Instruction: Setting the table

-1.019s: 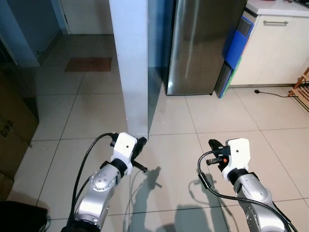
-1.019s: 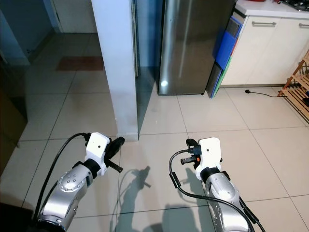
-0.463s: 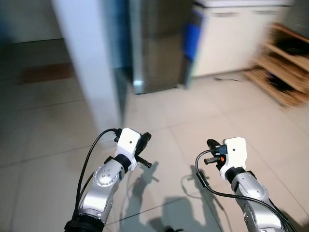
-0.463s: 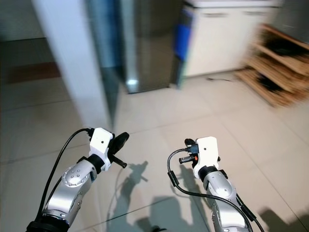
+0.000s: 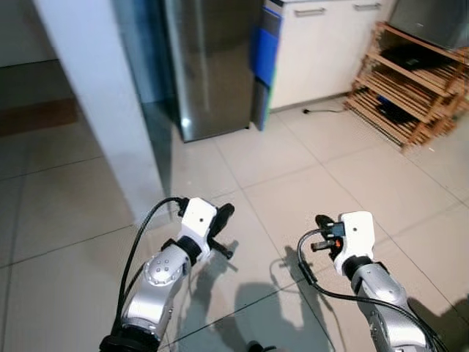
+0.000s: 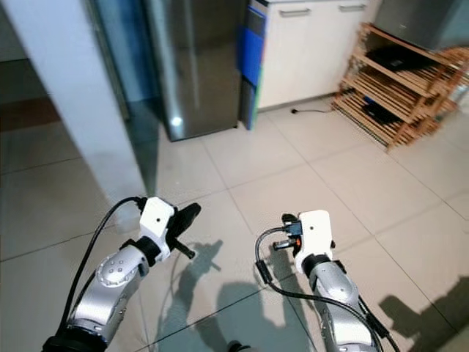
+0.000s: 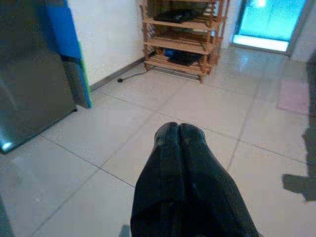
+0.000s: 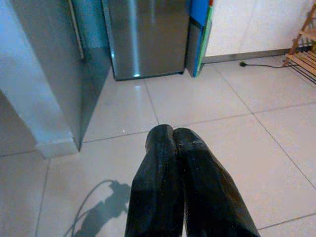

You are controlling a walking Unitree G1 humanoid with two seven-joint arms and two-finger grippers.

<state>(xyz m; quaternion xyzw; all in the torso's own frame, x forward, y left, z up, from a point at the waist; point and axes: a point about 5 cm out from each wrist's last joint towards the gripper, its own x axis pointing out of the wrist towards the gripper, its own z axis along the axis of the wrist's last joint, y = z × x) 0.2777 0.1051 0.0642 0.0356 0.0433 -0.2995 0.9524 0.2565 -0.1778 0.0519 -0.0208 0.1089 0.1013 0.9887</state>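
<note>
Pillar: a pale square column on the robot's left, rising from the tiled floor.
Left gripper: held out low over the tiles near the pillar's foot, its two black fingers pressed together with nothing between them.
Fridge: steel-fronted, beyond the pillar, with a blue panel leaning just beside it.
Right gripper: held forward over bare tile, fingers likewise pressed together and empty.
Cabinet: white, with handles near the top, to the right of the blue panel; a black cable lies on the floor at its base.
Wooden rack: slatted shelves on the far right, with dark items on them too small to tell.
Task things: no tableware and no bench or table to be made out here.
Progress: by my reading, nothing is set yet; finding dishes, fetching them and laying them out all remain.
</note>
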